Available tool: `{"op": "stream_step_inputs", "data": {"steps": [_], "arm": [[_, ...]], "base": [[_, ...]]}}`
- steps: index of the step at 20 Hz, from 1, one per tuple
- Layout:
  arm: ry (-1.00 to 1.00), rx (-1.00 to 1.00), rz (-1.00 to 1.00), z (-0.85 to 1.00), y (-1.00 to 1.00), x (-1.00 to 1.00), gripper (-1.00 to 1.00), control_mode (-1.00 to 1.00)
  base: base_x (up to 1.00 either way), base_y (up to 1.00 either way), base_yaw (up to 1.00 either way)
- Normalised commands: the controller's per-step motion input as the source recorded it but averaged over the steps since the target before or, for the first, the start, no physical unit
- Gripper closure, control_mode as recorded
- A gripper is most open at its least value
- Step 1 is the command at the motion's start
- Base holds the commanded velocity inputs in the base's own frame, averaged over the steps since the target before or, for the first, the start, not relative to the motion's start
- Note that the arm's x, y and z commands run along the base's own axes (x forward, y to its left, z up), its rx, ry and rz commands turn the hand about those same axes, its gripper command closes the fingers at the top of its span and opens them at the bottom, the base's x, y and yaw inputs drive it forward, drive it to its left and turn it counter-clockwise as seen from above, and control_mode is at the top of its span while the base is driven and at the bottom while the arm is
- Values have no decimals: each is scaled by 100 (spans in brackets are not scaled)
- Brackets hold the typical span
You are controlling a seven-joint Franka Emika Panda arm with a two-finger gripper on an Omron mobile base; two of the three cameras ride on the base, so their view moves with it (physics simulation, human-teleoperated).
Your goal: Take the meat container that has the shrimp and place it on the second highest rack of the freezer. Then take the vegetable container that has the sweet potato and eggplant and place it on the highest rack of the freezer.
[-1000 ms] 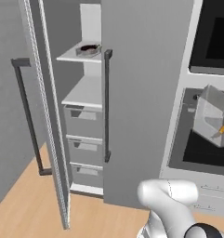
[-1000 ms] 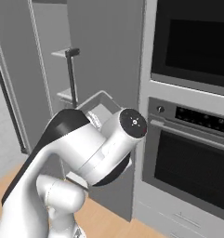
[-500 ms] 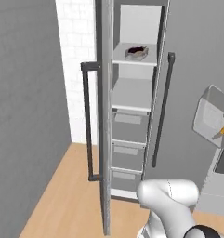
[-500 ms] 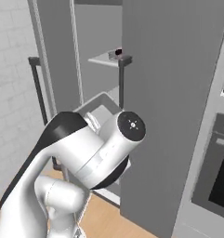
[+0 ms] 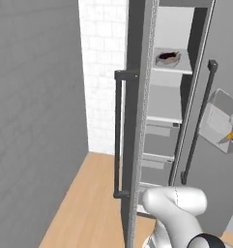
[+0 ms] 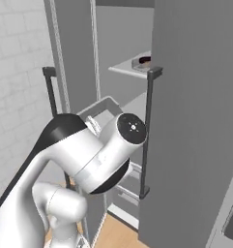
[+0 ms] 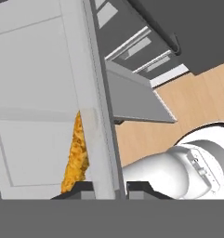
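Note:
My gripper [image 7: 108, 188] is shut on the thin wall of the clear vegetable container [image 7: 39, 93], which stands on edge between the two fingertips. The orange sweet potato [image 7: 76, 153] presses against that wall from inside; the eggplant is hidden. In the left base view the same container [image 5: 219, 121] hangs at the right edge, in front of the open freezer [image 5: 166, 97]. In the right base view its rim [image 6: 101, 107] pokes out behind my arm. The meat container [image 5: 167, 58] with dark contents sits on an upper rack [image 5: 178, 69]; I cannot tell whether another rack lies above it.
The open freezer door [image 5: 137, 145] stands edge-on in the middle, its dark bar handle [image 5: 118, 135] on the left. A second grey panel with a bar handle [image 5: 197, 121] is to the right. Drawers [image 5: 159, 131] fill the freezer's lower part. A white brick wall [image 5: 101, 72] lies behind.
The base has swung left, so the ovens have slid out of both base views and the open freezer now sits ahead. The container has stayed in my gripper.

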Motion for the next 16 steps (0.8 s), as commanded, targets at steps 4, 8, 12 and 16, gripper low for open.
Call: {"op": "stream_step_inputs", "data": {"steps": [4, 8, 12, 16], "arm": [[0, 0, 0, 0, 0, 0, 100, 100], [0, 0, 0, 0, 0, 0, 100, 100], [0, 0, 0, 0, 0, 0, 100, 100], [0, 0, 0, 0, 0, 0, 100, 100]], "base": [[-49, -87, 17], [74, 9, 18], [77, 18, 25], [9, -4, 27]]}}
